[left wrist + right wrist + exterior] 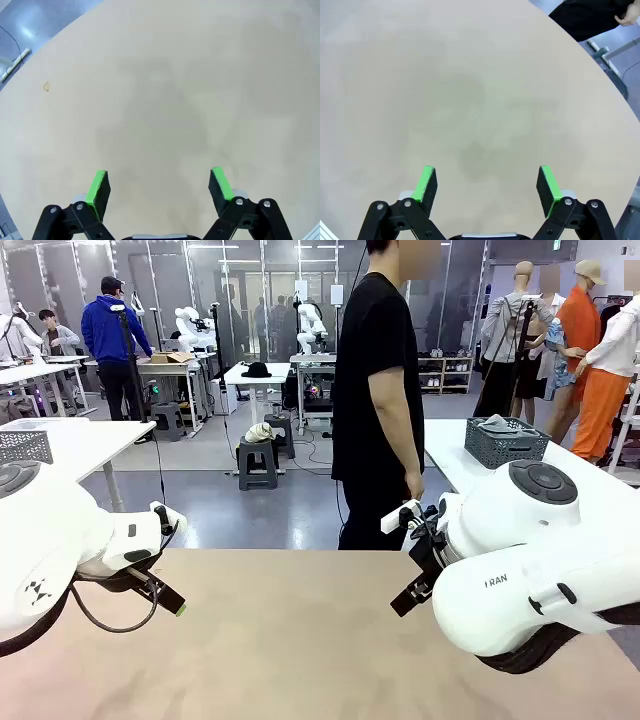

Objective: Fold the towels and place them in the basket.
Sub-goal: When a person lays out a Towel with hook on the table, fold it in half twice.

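Over the bare worktop (300, 640) your left fingers (98, 190) and right fingers (427, 184) hung wide open and empty; a hasty reach could have struck the person's hand (413, 485)

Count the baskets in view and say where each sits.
2. A dark grey basket on the side table at right; a paler basket on the white table at far left, partly cut off. Others may be hidden.
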Available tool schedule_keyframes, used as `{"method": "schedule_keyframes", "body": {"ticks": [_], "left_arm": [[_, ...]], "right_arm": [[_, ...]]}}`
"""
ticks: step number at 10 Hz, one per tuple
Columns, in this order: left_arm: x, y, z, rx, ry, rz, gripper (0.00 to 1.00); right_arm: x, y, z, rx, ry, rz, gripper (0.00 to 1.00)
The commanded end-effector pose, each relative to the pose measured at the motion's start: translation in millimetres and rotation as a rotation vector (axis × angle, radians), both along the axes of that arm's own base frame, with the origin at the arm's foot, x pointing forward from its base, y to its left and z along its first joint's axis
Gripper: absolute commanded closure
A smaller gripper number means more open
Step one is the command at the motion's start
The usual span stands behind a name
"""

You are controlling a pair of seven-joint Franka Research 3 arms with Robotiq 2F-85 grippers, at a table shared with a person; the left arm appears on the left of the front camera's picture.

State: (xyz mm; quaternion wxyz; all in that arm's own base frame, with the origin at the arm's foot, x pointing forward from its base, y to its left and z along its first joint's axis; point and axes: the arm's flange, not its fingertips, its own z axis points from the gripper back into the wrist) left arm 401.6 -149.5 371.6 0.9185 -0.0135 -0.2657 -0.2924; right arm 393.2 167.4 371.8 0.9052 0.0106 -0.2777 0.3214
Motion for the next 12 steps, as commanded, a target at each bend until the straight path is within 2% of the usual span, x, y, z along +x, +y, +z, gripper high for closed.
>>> {"method": "schedule_keyframes", "body": {"ticks": [1,12], "left_arm": [[-0.1,-0.2,0.0,0.000,0.000,0.000,0.00],[-0.1,-0.2,0.0,0.000,0.000,0.000,0.00]], "right_arm": [[0.0,0.0,0.0,0.000,0.000,0.000,0.00],[0.0,0.0,0.0,0.000,0.000,0.000,0.00]]}}
